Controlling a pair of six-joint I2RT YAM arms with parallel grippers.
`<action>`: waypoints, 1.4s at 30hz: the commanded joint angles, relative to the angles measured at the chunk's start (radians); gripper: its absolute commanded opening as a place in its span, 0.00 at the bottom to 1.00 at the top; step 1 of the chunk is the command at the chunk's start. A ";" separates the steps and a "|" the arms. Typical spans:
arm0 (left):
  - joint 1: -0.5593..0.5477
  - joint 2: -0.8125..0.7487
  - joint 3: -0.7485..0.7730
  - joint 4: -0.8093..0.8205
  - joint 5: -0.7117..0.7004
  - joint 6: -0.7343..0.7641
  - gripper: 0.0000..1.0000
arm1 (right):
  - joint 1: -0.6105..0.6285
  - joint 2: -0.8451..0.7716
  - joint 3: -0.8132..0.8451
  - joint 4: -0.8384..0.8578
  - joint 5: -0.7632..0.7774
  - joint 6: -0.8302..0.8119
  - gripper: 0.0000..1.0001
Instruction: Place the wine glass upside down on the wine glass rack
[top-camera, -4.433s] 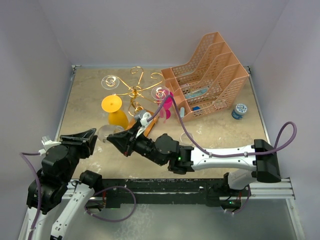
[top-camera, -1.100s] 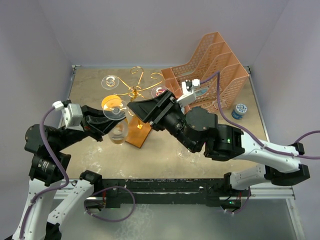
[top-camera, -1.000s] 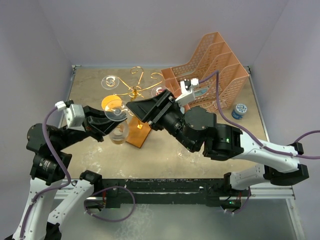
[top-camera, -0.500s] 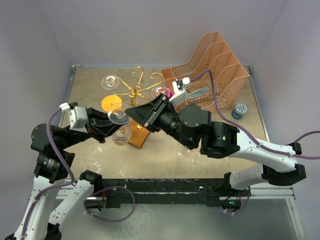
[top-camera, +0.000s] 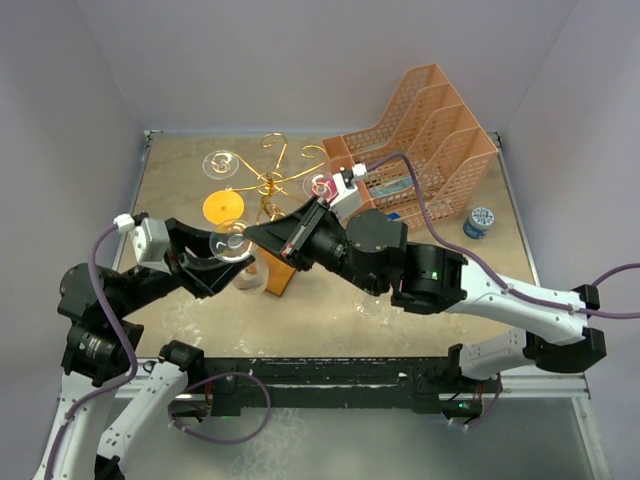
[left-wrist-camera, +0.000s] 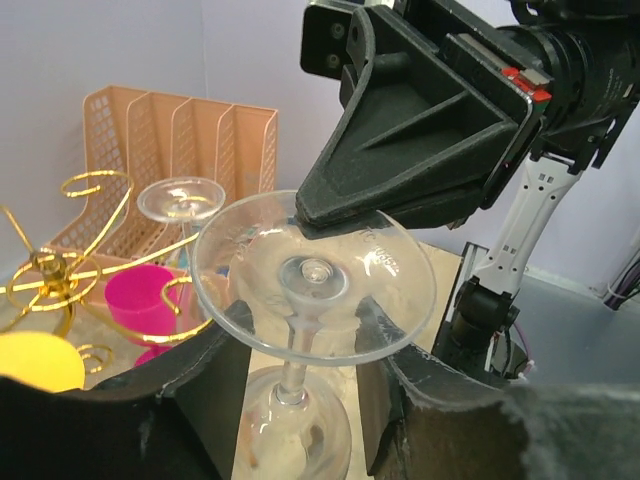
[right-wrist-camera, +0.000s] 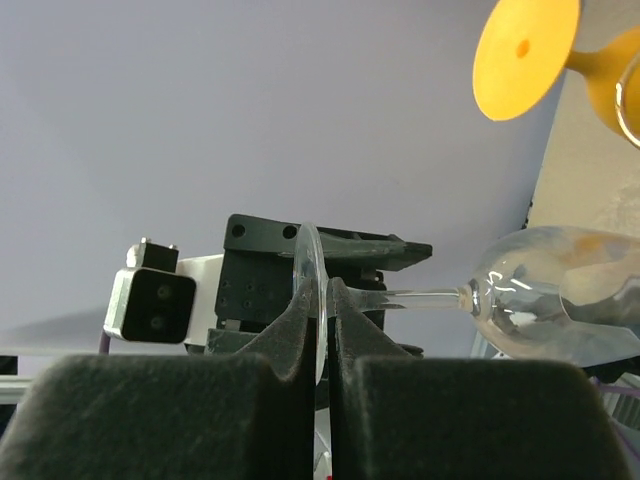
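The wine glass (left-wrist-camera: 312, 275), turned foot-up, is clamped at its foot rim by the right gripper (right-wrist-camera: 322, 300), the jaws of the left gripper (left-wrist-camera: 297, 352) are parted around its stem, and hanging on the nearby wine glass rack (top-camera: 272, 182) is not yet done.

**Black hands, white limbs**

Tipped with matte black wedge fingers (left-wrist-camera: 420, 130) on left gripper (top-camera: 222, 262) and right gripper (top-camera: 254, 233). Capped behind each hand with a white camera block (top-camera: 150, 238). Trailed by purple cables (top-camera: 93, 265) from the wrists. Farther back, sheathed in white links (top-camera: 510, 295) between black joints.
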 joint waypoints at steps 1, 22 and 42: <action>0.000 -0.070 -0.003 -0.073 -0.103 -0.056 0.43 | 0.003 -0.046 -0.035 -0.006 -0.007 0.082 0.00; -0.001 -0.063 0.113 -0.159 -0.397 -0.531 0.48 | -0.030 -0.174 -0.223 -0.038 0.396 0.092 0.00; -0.002 -0.002 0.197 -0.277 -0.490 -0.413 0.48 | -0.273 -0.072 -0.208 0.194 0.129 -0.018 0.00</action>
